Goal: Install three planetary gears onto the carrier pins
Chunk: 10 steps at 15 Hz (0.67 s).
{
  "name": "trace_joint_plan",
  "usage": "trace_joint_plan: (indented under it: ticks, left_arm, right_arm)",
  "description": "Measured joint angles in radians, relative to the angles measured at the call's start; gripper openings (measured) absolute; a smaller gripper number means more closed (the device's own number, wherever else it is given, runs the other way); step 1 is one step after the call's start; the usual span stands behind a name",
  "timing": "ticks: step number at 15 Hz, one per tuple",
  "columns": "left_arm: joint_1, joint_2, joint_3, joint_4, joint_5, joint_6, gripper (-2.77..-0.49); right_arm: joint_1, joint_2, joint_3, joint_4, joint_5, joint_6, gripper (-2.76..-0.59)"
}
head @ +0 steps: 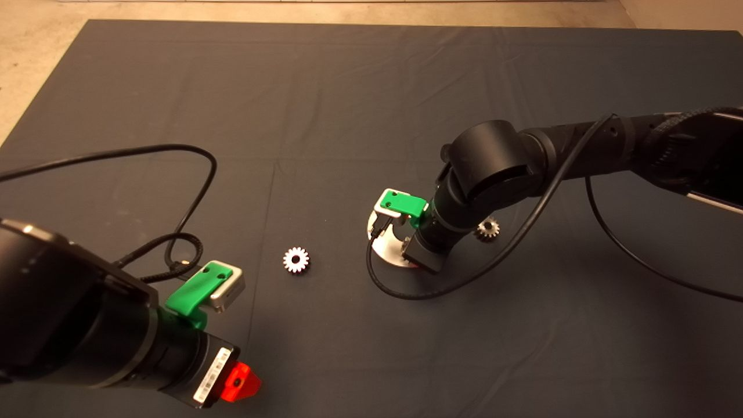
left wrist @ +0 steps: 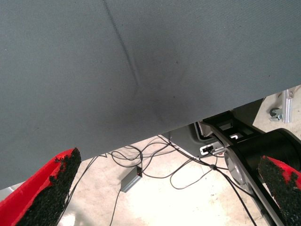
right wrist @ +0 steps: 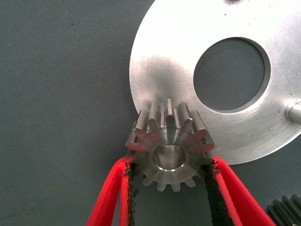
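Note:
My right gripper (right wrist: 170,165) is shut on one silvery planetary gear (right wrist: 171,141), its red fingers (right wrist: 113,188) pressing both sides of the teeth. The gear hangs over the rim of the round silver carrier disc (right wrist: 178,52), beside the central hole (right wrist: 232,74). One carrier pin (right wrist: 294,113) shows at the disc's far side; no pin shows inside the gear's bore. In the head view the right wrist covers most of the disc (head: 380,247). A second gear (head: 296,259) lies on the mat left of the disc, a third gear (head: 488,228) right of it.
My left gripper (head: 241,383) is parked at the mat's lower left, open and holding nothing (left wrist: 170,161); its wrist view shows the mat edge and floor cables (left wrist: 155,165). Black cables loop over the mat near both arms (head: 191,191).

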Motion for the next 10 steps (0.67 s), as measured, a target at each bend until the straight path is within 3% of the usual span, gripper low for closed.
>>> trace_joint_plan:
  ticks: [4, 10]
  left_arm:
    - [0.000, 0.000, 0.000, 0.000, 0.000, 0.000, -0.51]
    - [0.000, 0.000, 0.000, 0.000, 0.000, 0.000, -0.51]
  right_arm:
    - [-0.007, 0.000, 0.003, 0.003, -0.005, -0.003, -2.55]
    - [-0.017, -0.003, 0.003, 0.006, -0.002, -0.003, -2.55]
